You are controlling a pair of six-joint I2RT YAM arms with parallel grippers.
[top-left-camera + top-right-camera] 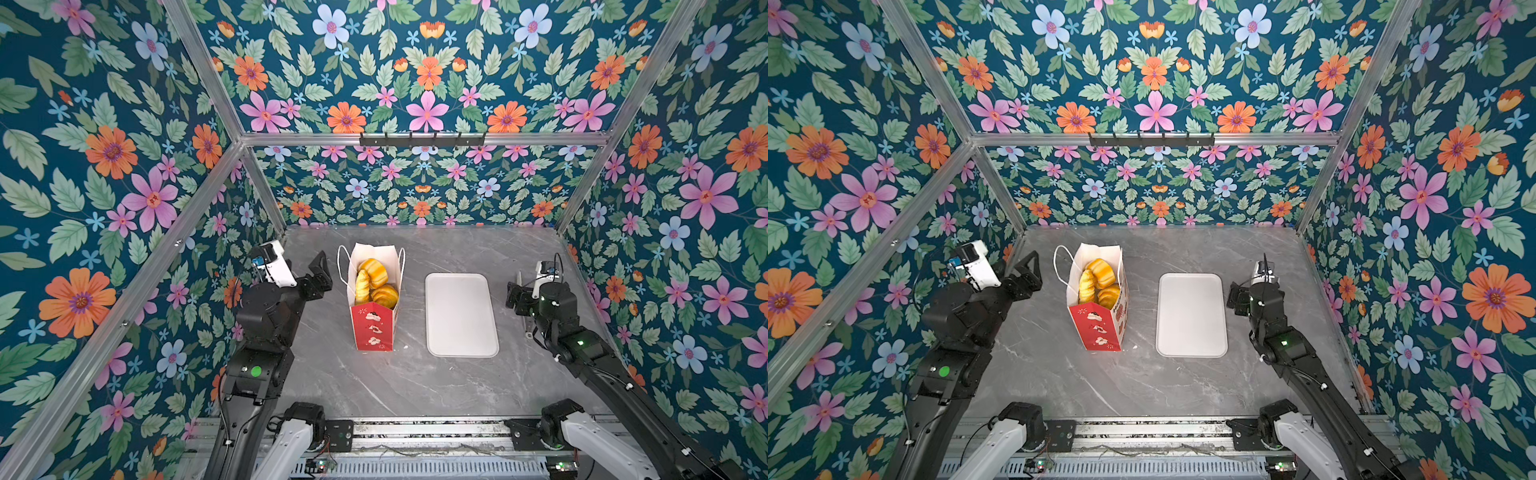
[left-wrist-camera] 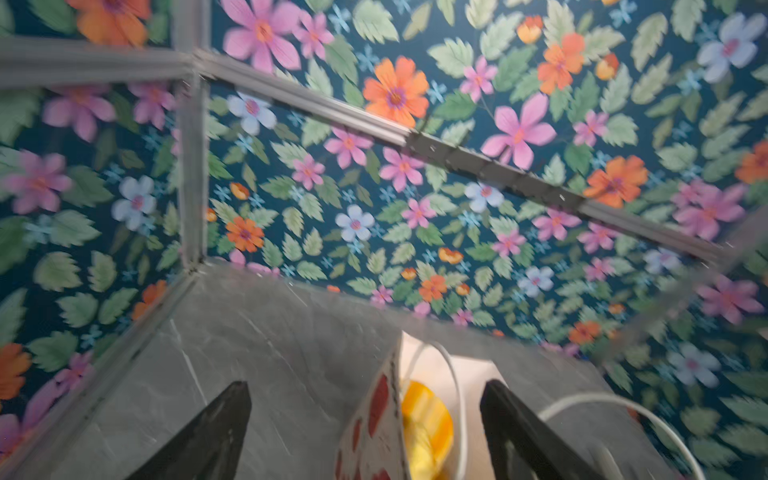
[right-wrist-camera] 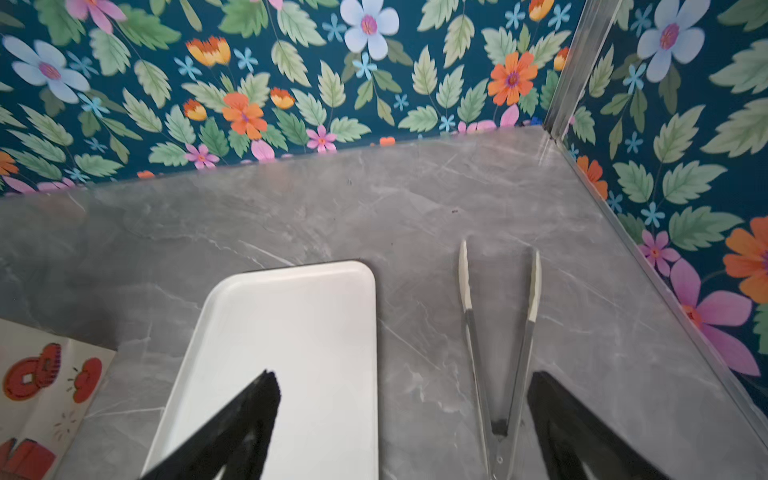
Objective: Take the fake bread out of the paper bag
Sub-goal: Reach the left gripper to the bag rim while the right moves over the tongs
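**Both tools wide, bread inside the bag**

The paper bag [image 1: 373, 328] stands upright on the grey surface [image 1: 415, 382], its mouth open. The bread [image 1: 372, 280], several glossy yellow pieces, sits inside near the top. A white tray [image 1: 461, 316] lies near the bag, to the right of it in both top views.

The left arm is bent up at the elbow, wrist turned toward the bag. The left tool [image 1: 325, 268] hangs just beside the bag's upper edge, jaws wide and holding nothing. Its wrist view is blurred.

The right arm reaches along the right edge of the surface. The right tool [image 3: 403, 374] is also spread wide and empty, one finger over the tray, the other beside the tongs [image 3: 498, 332] lying on the surface.
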